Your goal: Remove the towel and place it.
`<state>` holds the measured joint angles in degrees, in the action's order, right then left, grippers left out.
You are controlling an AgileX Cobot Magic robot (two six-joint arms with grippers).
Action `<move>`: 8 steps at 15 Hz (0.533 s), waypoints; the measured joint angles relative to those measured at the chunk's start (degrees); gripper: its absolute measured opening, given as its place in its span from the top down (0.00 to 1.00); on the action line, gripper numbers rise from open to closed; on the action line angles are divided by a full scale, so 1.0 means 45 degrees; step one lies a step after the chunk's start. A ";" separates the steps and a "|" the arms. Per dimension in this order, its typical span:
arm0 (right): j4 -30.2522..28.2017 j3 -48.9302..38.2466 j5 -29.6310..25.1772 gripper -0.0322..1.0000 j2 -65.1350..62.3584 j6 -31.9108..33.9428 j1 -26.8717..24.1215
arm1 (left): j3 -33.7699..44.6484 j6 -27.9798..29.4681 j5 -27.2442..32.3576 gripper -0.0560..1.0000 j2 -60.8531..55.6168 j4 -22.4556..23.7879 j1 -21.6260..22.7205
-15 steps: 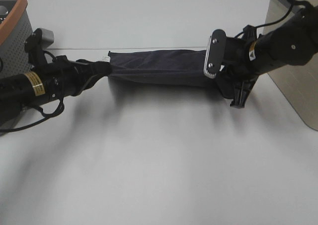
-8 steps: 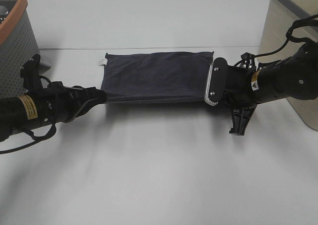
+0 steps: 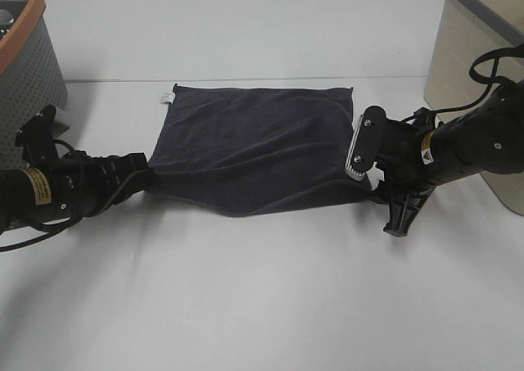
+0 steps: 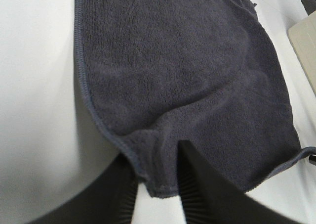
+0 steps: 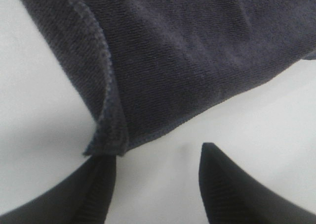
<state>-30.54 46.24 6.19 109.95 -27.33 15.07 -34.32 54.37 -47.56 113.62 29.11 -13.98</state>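
- Left claw (image 4: pixel 157 194) is clamped on the near-left corner of the towel (image 3: pixel 254 146), the cloth bunched between its two dark fingers (image 4: pixel 197 184).
- Right claw (image 5: pixel 155 184) has its fingers apart; the towel's hemmed corner rests against one finger (image 5: pixel 94 184) (the other stands clear over bare tabletop (image 3: pixel 262 289)).
- Dark navy towel lies spread nearly flat on the white tabletop between the two arms, its near edge sagging toward the middle, a small white tag (image 3: pixel 166 98) at its far-left corner.
- Grey perforated basket (image 3: pixel 29 56) with an orange rim stands at far left; a beige bin (image 3: pixel 475 68) stands at far right.
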 joint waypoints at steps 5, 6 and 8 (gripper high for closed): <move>-0.0038 -0.0025 -0.0306 0.43 -0.0522 0.0013 0.0000 | 0.0000 0.0624 0.0000 0.12 -0.0013 0.0407 0.0000; -0.0038 -0.0025 -0.0331 0.43 -0.0815 0.0013 0.0000 | 0.0000 0.1655 0.0458 0.10 -0.0115 0.0624 0.0000; -0.0038 -0.0038 -0.0560 0.43 -0.1324 0.0013 0.0000 | 0.0000 0.2623 0.1095 0.10 -0.0344 0.0929 0.0000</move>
<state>-30.71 46.07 3.67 103.99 -27.27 15.07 -34.32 66.18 -42.63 112.07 33.29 -13.98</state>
